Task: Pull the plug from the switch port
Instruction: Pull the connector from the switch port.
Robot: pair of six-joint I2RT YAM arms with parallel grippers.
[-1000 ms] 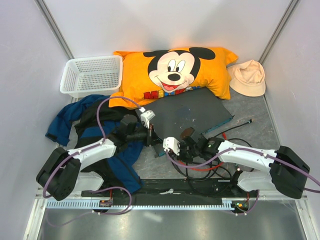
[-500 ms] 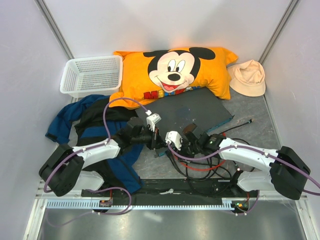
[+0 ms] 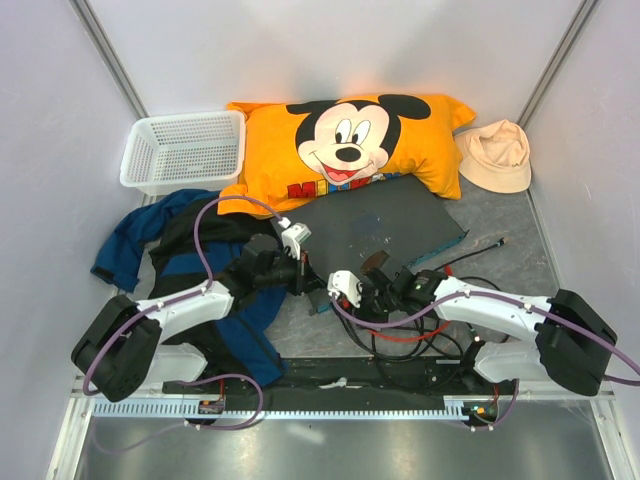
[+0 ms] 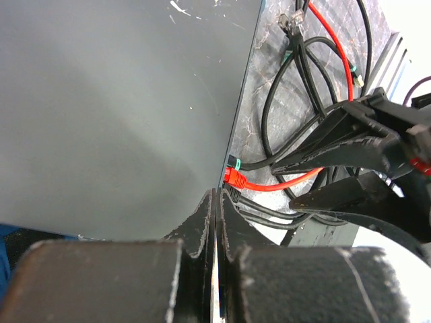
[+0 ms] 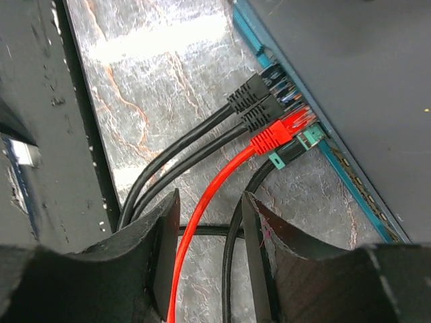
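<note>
A flat grey switch lies mid-table, its sockets on the near right edge. 4 plugs sit there, among them the red plug. The right claw stands half open astride the red cable, short of the plug. The left claw is closed at the switch's edge. The red plug looks small, stiff and latched, so its hard body is the place to grip, not the limp cable.

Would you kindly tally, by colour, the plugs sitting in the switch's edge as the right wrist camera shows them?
Black plugs: 2
Red plug: 1
Green-booted plug: 1
Total in the switch: 4
</note>
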